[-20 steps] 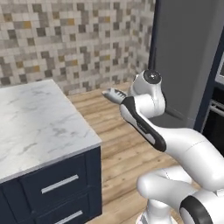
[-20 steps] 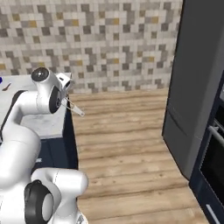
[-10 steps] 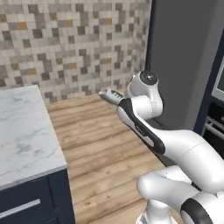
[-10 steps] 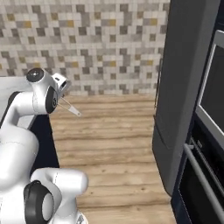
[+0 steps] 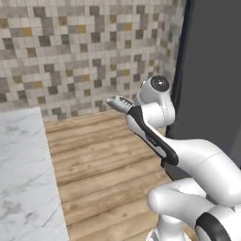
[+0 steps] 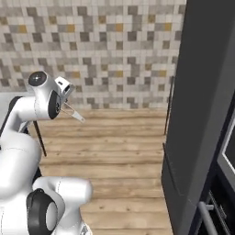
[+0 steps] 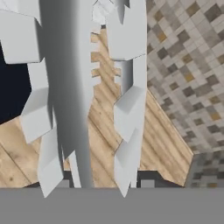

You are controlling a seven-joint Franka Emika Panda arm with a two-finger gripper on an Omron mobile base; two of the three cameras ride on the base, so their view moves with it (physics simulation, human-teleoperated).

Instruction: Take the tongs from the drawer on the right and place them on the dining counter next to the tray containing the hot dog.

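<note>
As the view has swung right, the tongs (image 5: 119, 102) stay gripped.

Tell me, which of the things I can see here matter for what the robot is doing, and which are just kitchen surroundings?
Part of the job:
tongs, held in the gripper
white marble counter

Just surroundings:
mosaic tile wall
wooden floor
tall dark cabinet

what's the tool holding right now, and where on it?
The tongs. In the hand view the two arms run up from the tool, so the hold is low on the arms; the exact spot is hidden. The toothed ends stick out free.
</note>
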